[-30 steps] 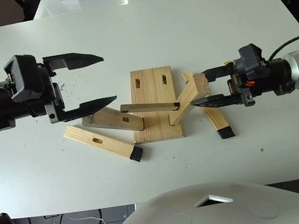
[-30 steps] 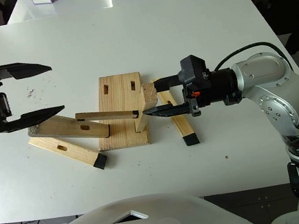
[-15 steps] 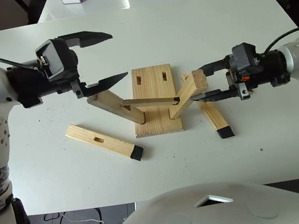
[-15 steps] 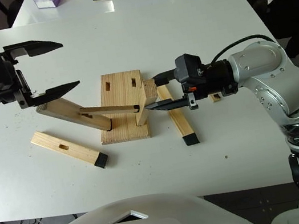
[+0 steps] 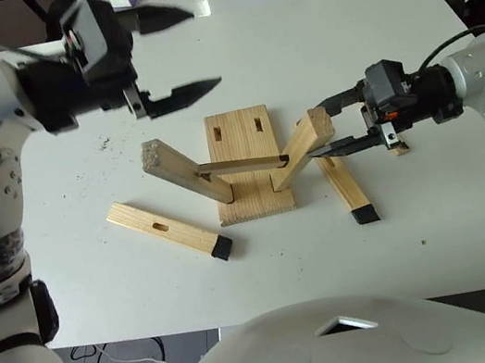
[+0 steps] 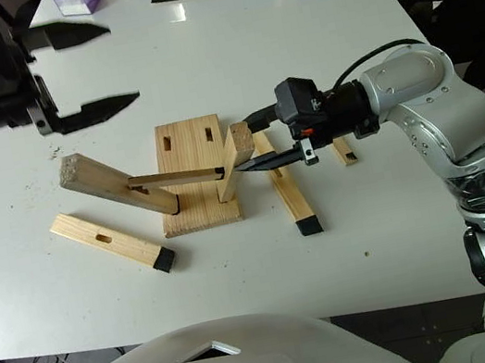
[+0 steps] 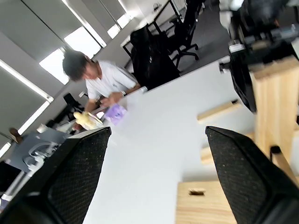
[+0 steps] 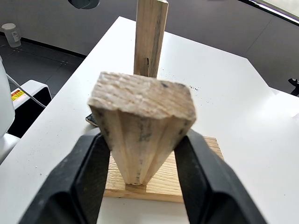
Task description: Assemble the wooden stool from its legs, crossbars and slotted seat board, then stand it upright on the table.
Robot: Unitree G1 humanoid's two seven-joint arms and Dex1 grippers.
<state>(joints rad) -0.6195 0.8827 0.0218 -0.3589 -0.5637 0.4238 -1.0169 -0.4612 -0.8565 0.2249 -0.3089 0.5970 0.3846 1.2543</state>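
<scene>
At frame centre, right end effector [image 5: 320,133] clenched on leg [image 5: 301,149]; crossbar [image 5: 240,166] bridges to second leg [image 5: 182,169] over seat board [image 5: 255,200]. Left end effector [image 5: 202,46] released, upper left. Recommended: brace second leg, press joint square.

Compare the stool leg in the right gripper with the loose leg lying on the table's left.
The gripped leg leans tilted, its foot on the seat board; the loose leg lies flat on the table. The right gripper clamps the gripped leg between its jaws; nothing touches the loose leg. A crossbar sits in the gripped leg; the loose leg's slot is empty. Both are pale wood.
</scene>
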